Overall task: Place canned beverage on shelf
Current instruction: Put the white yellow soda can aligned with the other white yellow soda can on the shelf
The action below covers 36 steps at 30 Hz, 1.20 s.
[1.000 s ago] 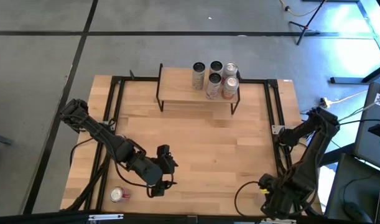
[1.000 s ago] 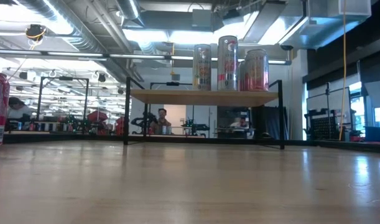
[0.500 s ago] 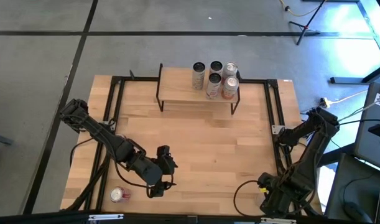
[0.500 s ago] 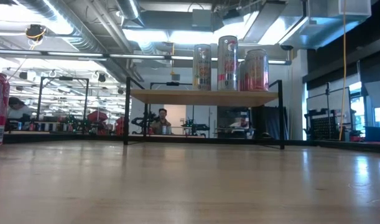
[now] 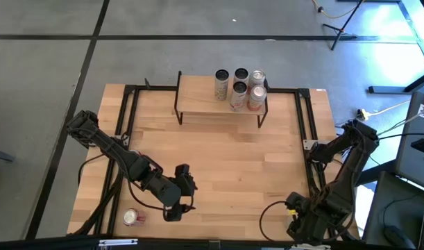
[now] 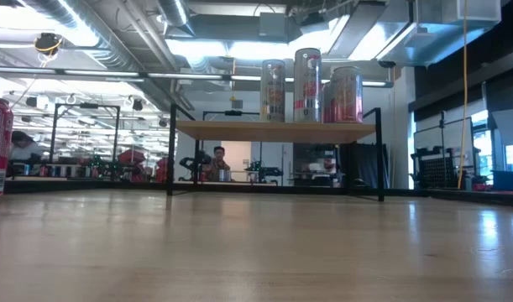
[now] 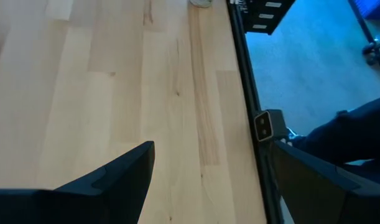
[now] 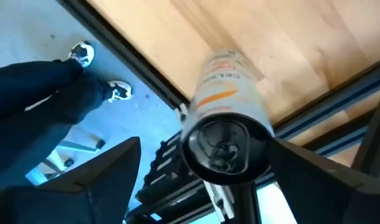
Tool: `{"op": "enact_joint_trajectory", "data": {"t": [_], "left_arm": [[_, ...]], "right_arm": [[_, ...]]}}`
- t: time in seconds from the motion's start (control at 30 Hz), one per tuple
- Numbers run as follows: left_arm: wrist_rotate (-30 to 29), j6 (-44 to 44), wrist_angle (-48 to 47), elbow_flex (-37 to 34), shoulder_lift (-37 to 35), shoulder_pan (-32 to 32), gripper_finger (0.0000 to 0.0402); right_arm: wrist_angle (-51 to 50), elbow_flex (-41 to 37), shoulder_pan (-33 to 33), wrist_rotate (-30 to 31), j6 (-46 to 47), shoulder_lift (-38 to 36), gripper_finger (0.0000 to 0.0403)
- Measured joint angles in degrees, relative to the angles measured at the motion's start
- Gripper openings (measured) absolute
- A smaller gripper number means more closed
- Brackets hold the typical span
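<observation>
The shelf [image 5: 198,94] stands at the far side of the table [image 5: 232,160]. Five cans [image 5: 238,96] are grouped on its right half, and the left half is bare.

One red can [image 5: 133,217] waits upright near the front left corner of the table, not yet on the shelf. The left gripper [image 7: 208,158] hovers just beside it, toward the middle of the table. Its fingers are spread wide with nothing between them, and it points away from the can, toward the right edge of the table.

The right arm is folded at the front right corner. In its wrist view an orange-and-white can [image 8: 227,112] shows top-first between the fingers of the right gripper [image 8: 205,143]. These fingers are also apart, with clear space on one side of the can, so I judge that it is not clamped. I cannot place this can in the high view.

A beverage can has a thin metal wall that is smooth and a little slippery. If it is full, it has some weight. If it is empty, it tips easily. Too hard a squeeze will dent it.

I think the best hold is from the side, across the middle of the body, with the can kept upright. The top rim gives the fingers little to catch.
</observation>
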Motion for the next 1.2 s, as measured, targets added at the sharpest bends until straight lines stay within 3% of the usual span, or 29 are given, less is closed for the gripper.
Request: {"op": "enact_joint_trajectory", "data": {"t": [0.23, 0.47, 0.73, 1.2], "left_arm": [[1.5, -0.5, -0.5, 0.0, 0.0, -0.2, 0.0305], [1.5, 0.5, -0.5, 0.0, 0.0, -0.2, 0.0305], [1.5, 1.0, -0.5, 0.0, 0.0, -0.2, 0.0305], [1.5, 1.1, -0.8, 0.0, 0.0, -0.2, 0.0305]], "right_arm": [[1.4, -1.8, 0.5, -1.8, 5.7, 1.2, 0.0336], [0.7, -2.2, 0.4, -0.6, 6.0, 1.7, 0.0336], [1.8, -2.1, 0.4, -5.5, 6.2, 1.7, 0.0337], [4.4, -2.1, 1.6, -5.7, 8.8, 5.8, 0.0336]]}}
